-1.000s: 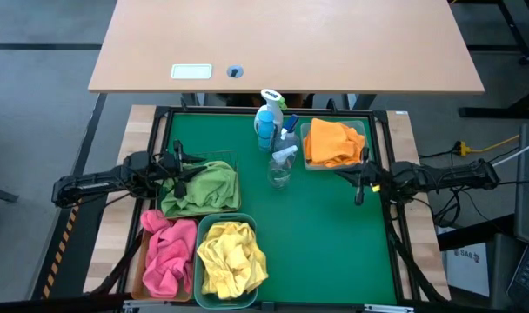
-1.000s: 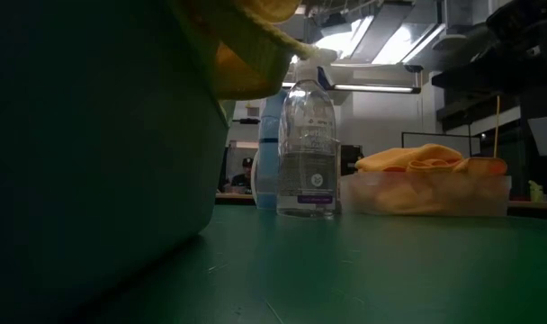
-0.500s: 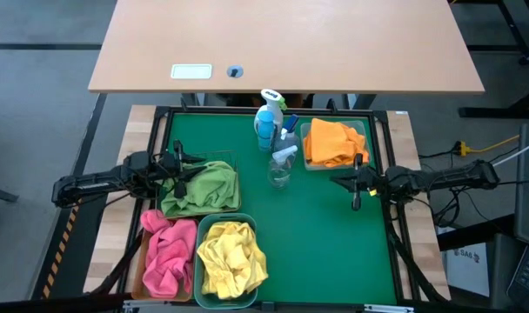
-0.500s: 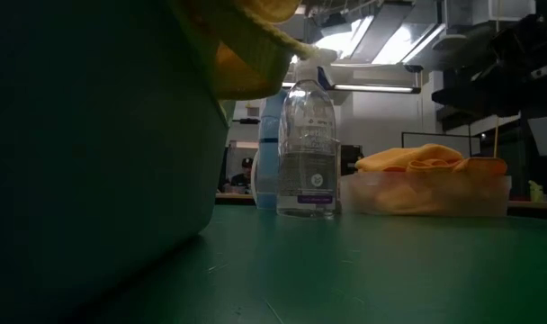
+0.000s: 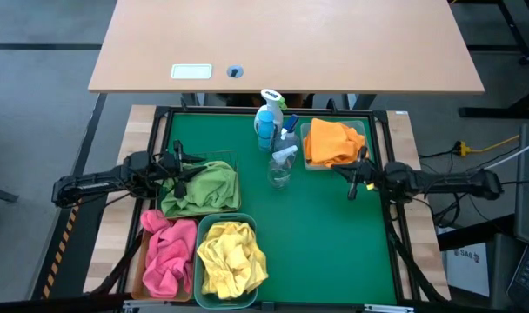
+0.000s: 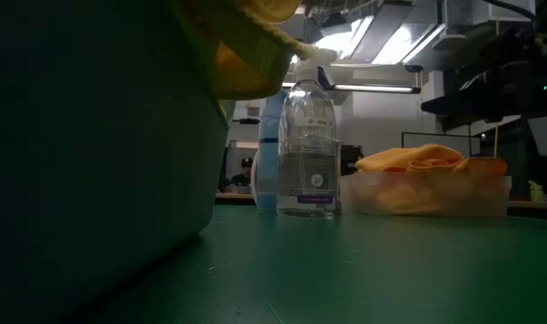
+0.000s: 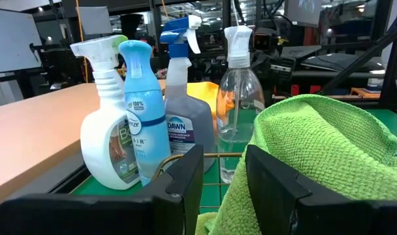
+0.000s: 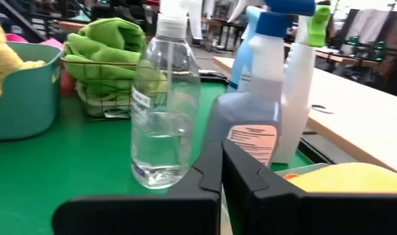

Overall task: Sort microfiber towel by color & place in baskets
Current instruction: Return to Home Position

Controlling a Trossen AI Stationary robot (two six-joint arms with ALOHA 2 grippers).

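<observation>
On the green tray [image 5: 334,235] stand four baskets [image 8: 22,98], four spray bottles [image 7: 241,111].

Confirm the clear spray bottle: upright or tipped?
Upright. The clear bottle stands on its base on the green tray, nozzle on top.

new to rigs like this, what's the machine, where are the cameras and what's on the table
A robot with two arms, each ending in a two-finger pincer. One camera looks straight down, one sits at table height, one rides each wrist. On the green tray stand spray bottles and four bins holding a green towel, a pink towel, a yellow towel and an orange towel. The left pincer, by the green towel, is open; the right pincer, by the orange one, is shut; both empty.
</observation>
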